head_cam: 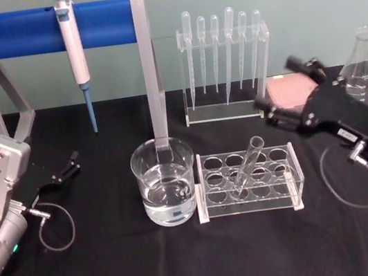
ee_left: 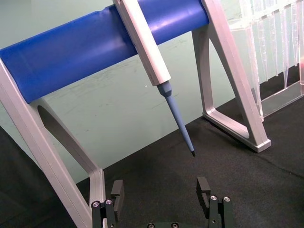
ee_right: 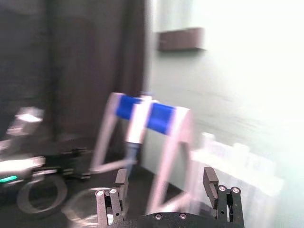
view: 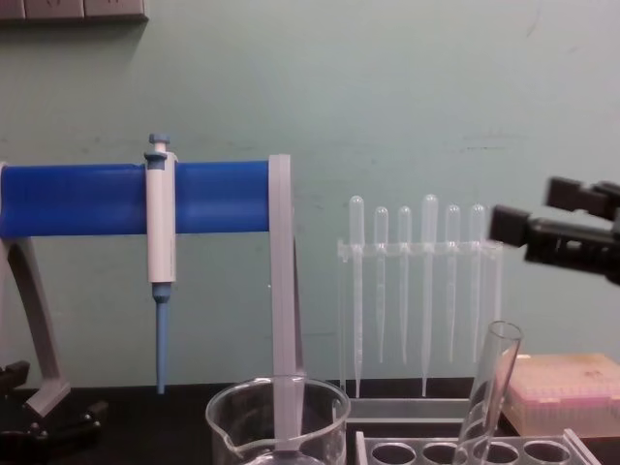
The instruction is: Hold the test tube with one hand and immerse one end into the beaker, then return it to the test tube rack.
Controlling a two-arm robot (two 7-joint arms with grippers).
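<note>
Beaker (head_cam: 165, 181) holds clear liquid; test tube (head_cam: 246, 164) leans in rack (head_cam: 248, 182)

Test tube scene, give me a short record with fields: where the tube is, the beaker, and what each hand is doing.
test tube: leaning in the clear rack, not held
beaker: upright beside the rack, part filled with clear liquid
right hand: open, raised above the table, behind and to the right of the rack
left hand: open, low at the table's left side, holding nothing
</note>
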